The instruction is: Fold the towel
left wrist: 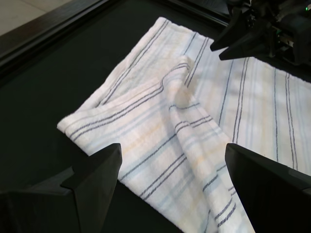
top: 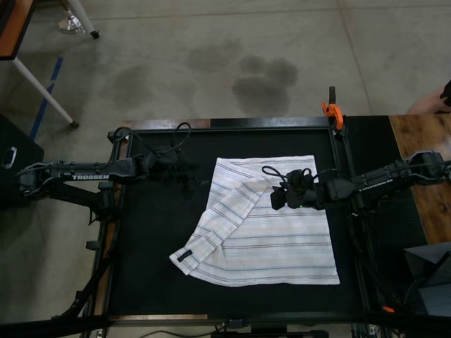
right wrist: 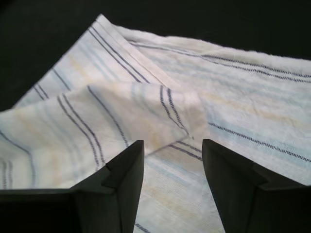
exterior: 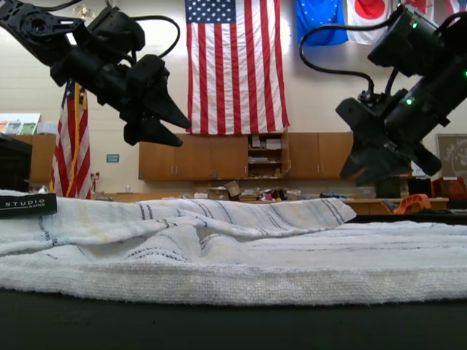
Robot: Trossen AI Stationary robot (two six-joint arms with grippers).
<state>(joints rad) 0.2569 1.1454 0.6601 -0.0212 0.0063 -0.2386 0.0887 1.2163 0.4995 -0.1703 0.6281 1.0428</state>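
Black mat (top: 155, 267) filling a framed table, concrete floor beyond; flags and wood cabinets showing behind in the exterior view. Lying on the mat, toward the top view's right half: towel (top: 282, 246), white with thin stripes, partly folded. Running diagonally across its left part, a turned-over flap (top: 218, 218), ending at a tagged corner (top: 184, 256) in the mat's lower left. Long axis of that flap slanting from upper right to lower left in the top view.

Hovering over the towel's upper middle, just above where the flap's fold begins: right gripper (top: 276, 197), fingers spread, holding nothing. Looking down past both fingers in its wrist view straight onto the raised fold. Hanging well off to the top view's left over bare mat, clear of the cloth: left gripper (top: 184, 172), fingers also spread and empty, towel lying ahead of it.

Judging the right arm nearer the fold; tagged corner sitting roughly between both arms, lower in the top view.
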